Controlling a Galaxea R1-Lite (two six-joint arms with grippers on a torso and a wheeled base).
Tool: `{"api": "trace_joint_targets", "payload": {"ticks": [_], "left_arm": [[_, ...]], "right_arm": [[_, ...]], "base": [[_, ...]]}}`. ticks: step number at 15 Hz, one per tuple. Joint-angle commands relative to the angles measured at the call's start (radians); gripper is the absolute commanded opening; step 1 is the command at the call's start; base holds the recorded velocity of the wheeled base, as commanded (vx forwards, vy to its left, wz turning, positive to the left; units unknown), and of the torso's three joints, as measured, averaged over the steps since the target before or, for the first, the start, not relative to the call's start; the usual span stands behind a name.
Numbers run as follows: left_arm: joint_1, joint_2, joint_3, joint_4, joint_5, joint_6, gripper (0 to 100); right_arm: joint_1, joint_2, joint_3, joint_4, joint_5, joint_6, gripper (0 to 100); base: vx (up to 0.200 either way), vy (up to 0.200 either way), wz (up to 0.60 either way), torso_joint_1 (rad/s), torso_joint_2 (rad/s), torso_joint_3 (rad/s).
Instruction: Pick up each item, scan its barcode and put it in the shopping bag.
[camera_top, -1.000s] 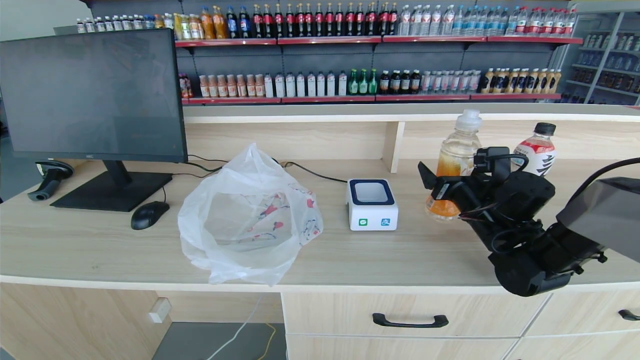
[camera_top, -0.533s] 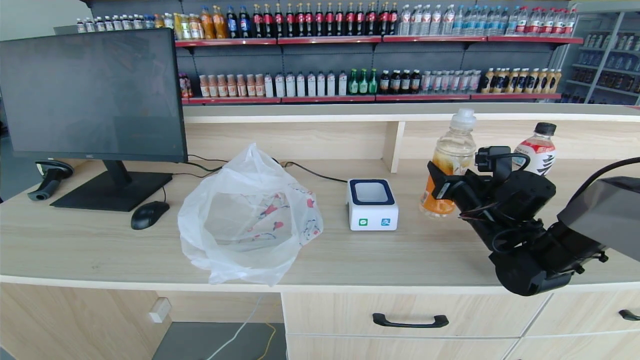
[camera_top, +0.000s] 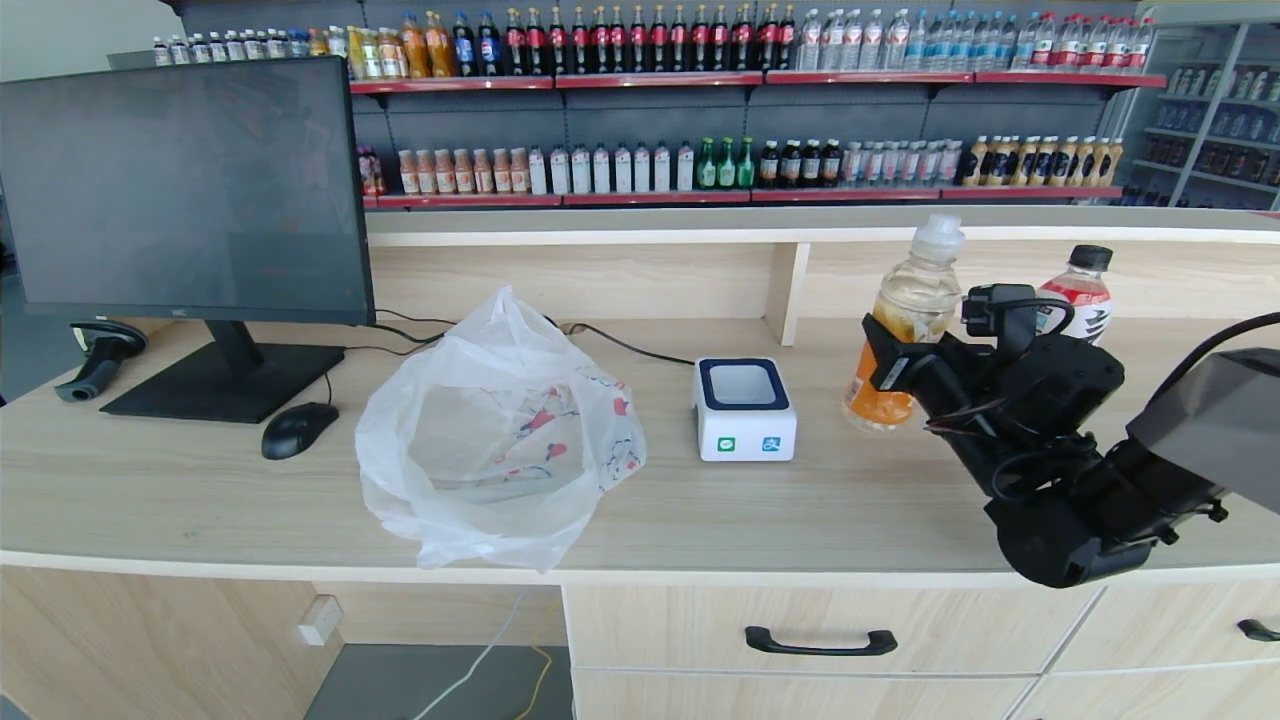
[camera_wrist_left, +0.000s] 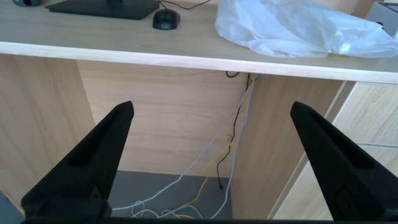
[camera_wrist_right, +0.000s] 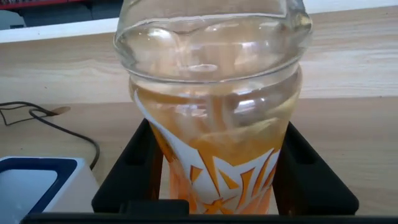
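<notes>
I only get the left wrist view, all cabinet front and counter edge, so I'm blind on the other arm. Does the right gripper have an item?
Observer: Yes, the right gripper is shut on the orange drink bottle, one finger on each side of it.
Operator: Is it over the scanner?
Observer: No, the bottle is to the robot's right of the white scanner, not above its window.
Operator: Anything else to pick?
Observer: A black-capped bottle stands on the counter behind the right arm.
</notes>
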Motion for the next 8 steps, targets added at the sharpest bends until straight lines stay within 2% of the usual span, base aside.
{"api": "trace_joint_targets", "payload": {"ticks": [1,8], "left_arm": [[0.0,0.0,0.0,-0.002,0.0,0.0,100],[0.002,0.0,0.0,0.0,0.0,0.0,100]], "right_arm": [[0.001,-0.017,-0.003,-0.002,0.0,0.0,0],[0.002,-0.077,0.01,-0.002,0.002,0.007,0]], "base": [[0.0,0.0,0.0,0.0,0.0,0.0],[0.0,0.0,0.0,0.0,0.0,0.0]]}}
